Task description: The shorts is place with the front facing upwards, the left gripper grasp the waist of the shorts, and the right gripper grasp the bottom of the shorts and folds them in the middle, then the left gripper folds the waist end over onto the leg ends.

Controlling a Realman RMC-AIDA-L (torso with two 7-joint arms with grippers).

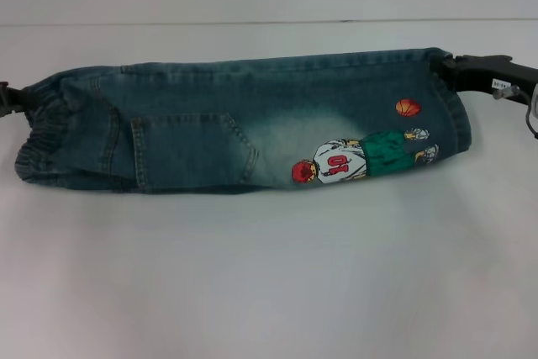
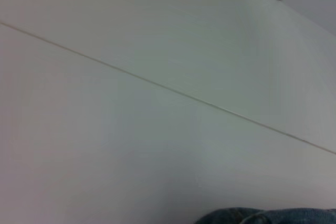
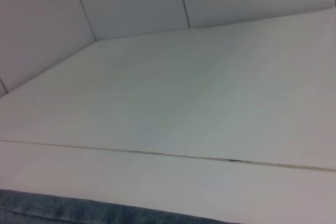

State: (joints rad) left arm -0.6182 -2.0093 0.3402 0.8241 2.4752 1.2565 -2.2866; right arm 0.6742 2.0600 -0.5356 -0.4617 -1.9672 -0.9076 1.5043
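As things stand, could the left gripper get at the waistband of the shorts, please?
Probably yes: the left gripper is already at the far corner of the waistband, at the shorts' left end, most likely holding it. Its fingers are hidden.

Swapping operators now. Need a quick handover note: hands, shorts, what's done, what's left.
Left hand: at the waist end of the shorts, at the far corner; grip itself hidden.
Right hand: at the far corner of the leg ends; finger state not visible.
Shorts are held up by their far edge over the white table as a long strip, already folded lengthwise, pocket and player print up.
Left: fold the waist end over onto the leg ends.
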